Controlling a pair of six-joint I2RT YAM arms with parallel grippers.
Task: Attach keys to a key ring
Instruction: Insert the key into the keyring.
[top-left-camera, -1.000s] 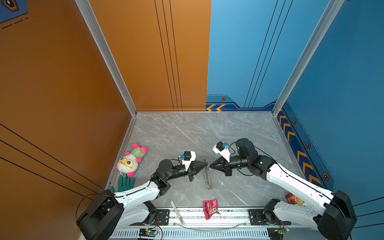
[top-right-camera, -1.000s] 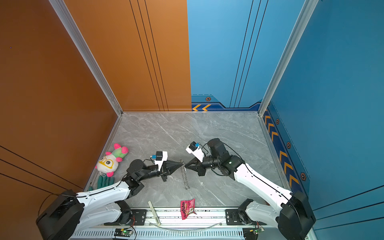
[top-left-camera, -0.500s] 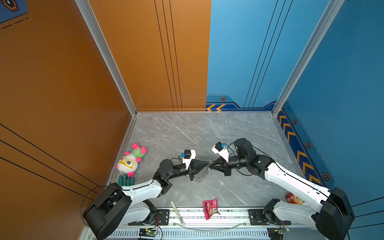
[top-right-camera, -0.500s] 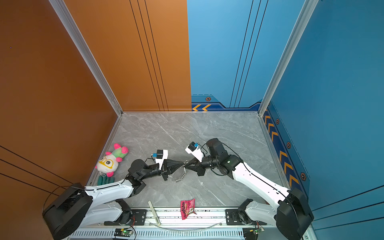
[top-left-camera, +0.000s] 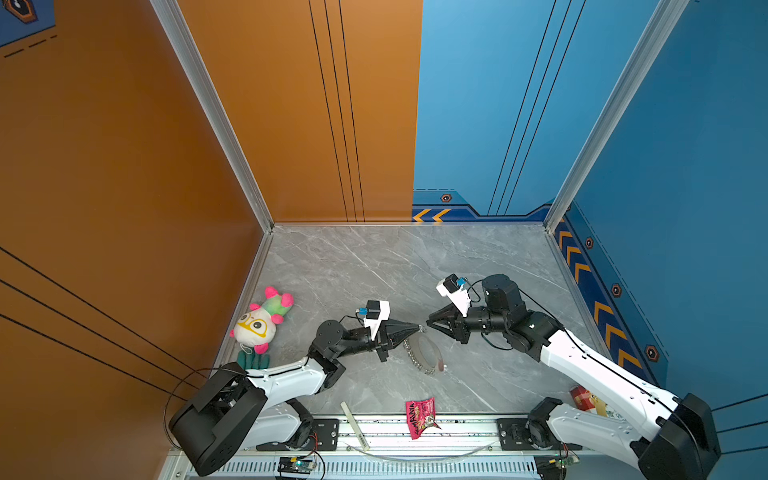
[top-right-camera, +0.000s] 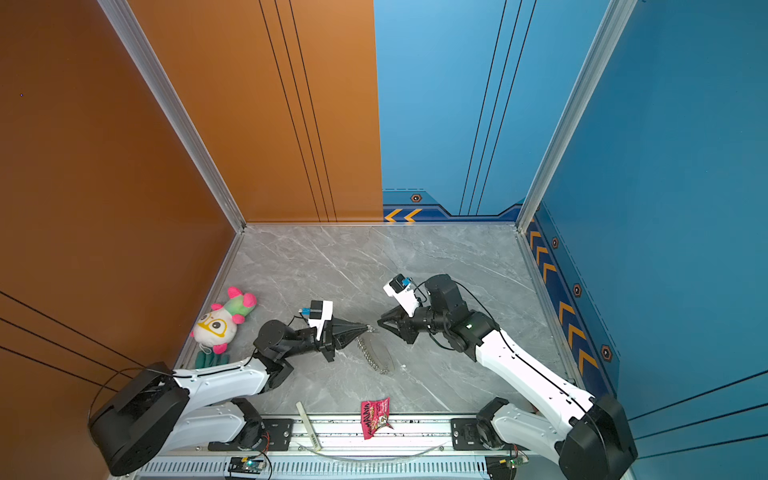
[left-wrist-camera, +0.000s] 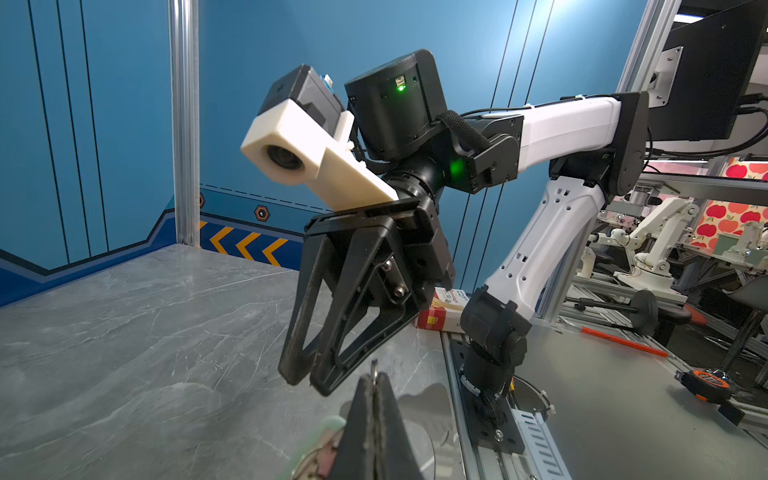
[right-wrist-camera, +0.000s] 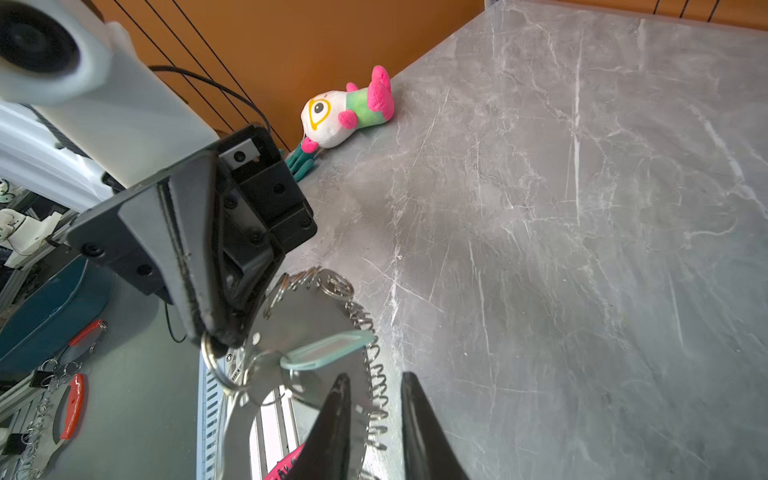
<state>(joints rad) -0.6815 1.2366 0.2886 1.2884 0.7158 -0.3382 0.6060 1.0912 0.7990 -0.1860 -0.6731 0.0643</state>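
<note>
Only the right wrist view shows us the tagged key (right-wrist-camera: 328, 351) dangling from the key ring (right-wrist-camera: 303, 316), whose end loop the left gripper (right-wrist-camera: 216, 336) pinches shut; both top views give just the ring drooping beneath that tip. Beyond, the right gripper (top-left-camera: 430, 325), clamped there half a second ago, now stands slightly parted, empty, drawn back.

Left tool (right-wrist-camera: 216, 332), jaws pressed together on a small silver ring at the edge of the key ring (right-wrist-camera: 307, 316). The tagged key (right-wrist-camera: 324, 351) overlaps the key ring's band. Right tool (right-wrist-camera: 376, 378), jaws parted and empty, sits just beside the key ring. A plush toy (right-wrist-camera: 345, 108) lies on the grey worktop (right-wrist-camera: 582, 208), well beyond the key ring.
</note>
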